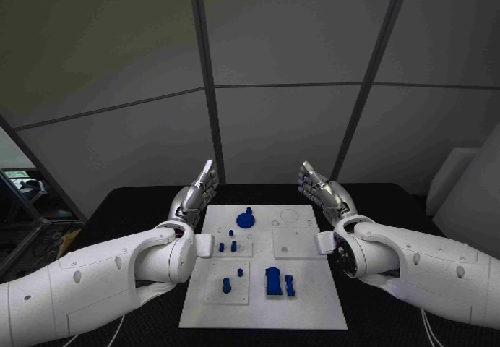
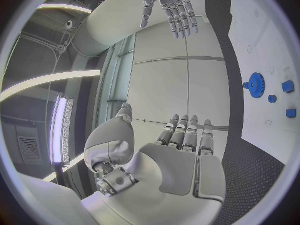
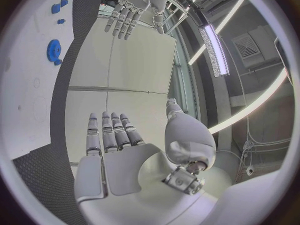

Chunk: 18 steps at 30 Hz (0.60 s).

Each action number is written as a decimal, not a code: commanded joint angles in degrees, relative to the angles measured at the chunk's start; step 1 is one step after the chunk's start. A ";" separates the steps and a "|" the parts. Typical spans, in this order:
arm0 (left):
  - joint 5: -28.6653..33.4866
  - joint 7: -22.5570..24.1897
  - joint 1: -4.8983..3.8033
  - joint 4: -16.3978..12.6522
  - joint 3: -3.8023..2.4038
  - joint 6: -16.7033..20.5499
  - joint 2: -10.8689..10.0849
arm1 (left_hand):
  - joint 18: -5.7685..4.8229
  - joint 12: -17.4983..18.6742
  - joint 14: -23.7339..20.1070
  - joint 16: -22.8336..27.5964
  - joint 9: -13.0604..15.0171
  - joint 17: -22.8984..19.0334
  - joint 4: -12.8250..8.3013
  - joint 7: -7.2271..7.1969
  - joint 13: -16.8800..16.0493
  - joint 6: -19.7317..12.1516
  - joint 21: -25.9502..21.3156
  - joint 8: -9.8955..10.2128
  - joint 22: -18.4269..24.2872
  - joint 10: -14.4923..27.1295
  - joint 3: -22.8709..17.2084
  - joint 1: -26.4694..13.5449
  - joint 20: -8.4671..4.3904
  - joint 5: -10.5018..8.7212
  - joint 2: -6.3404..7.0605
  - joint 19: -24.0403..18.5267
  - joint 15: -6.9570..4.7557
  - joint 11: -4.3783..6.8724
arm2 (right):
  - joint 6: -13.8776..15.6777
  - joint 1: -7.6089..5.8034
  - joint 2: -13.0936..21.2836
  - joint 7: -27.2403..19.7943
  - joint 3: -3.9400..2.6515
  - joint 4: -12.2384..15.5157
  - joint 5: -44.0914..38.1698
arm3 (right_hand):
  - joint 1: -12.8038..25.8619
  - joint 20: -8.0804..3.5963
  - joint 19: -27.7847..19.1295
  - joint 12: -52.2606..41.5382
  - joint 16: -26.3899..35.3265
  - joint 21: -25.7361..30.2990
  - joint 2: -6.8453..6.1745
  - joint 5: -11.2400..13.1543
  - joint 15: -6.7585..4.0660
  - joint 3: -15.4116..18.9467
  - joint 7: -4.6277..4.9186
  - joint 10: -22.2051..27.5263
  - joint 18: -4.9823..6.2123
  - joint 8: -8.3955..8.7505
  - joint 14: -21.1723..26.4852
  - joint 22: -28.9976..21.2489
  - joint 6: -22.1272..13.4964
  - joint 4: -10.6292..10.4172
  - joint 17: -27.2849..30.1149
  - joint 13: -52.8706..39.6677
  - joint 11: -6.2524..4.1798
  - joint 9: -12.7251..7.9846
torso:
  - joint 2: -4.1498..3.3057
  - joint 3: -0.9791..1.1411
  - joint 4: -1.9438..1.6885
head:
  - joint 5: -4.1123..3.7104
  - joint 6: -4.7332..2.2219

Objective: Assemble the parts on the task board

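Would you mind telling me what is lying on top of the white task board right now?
On the white task board lie a blue toothed gear, a tall blue block and several small blue pegs. Nothing covers them; both hands stay off it.

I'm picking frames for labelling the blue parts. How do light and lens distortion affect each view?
Head view: dim but even, straight lines, blue parts clear on the white board. Left wrist view: fisheye bends edges, the gear squeezed near the rim, a bright light strip glares. Right wrist view: same bending, gear small at the rim, ceiling lights glare.
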<state>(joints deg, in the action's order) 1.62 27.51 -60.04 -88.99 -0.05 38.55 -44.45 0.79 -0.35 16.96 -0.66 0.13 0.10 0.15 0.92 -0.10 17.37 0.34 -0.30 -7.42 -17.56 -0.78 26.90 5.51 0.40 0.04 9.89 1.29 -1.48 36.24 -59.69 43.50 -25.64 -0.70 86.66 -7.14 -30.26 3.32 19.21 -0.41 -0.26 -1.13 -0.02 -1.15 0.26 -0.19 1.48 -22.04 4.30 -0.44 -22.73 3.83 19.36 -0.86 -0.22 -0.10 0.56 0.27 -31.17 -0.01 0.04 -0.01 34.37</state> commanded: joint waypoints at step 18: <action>-1.62 2.29 -0.12 -0.96 0.05 5.57 -0.24 | -0.79 0.35 -11.22 0.66 -0.13 -0.10 -0.15 -0.92 0.10 -11.48 -0.34 0.30 7.42 11.56 0.78 -17.73 -5.51 -0.40 -0.04 -9.89 -1.29 1.48 | 7.88 -0.47 1.19 -4.16 0.70 3.29 7.14 | 19.87 -3.32 -12.65 0.41 0.26 1.13 0.02 1.15 -0.26 0.19 -1.48 14.48 -4.30 0.44 14.97 -3.83 -12.75 0.86 0.22 0.10 -0.56 -0.27 | -0.01 0.01 -0.04 | 0.01 0.01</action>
<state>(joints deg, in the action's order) 0.85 28.49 -60.04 -89.83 0.04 43.48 -44.68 0.79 -0.35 7.91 -0.34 0.07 0.06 -0.01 0.00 -0.09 7.97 0.34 -0.26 -0.88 -8.16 -0.32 12.45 0.24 0.19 -0.03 2.50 -0.06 -0.02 43.13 -60.05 44.68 -28.63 0.03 89.81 -0.55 -14.04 0.14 8.91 -0.20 -0.26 -0.38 0.00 -0.29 0.04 -0.01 0.05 -10.25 1.27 -0.22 -10.53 0.20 8.96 -0.42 -0.07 -0.09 0.00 0.09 -31.18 0.00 -0.01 -0.01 34.37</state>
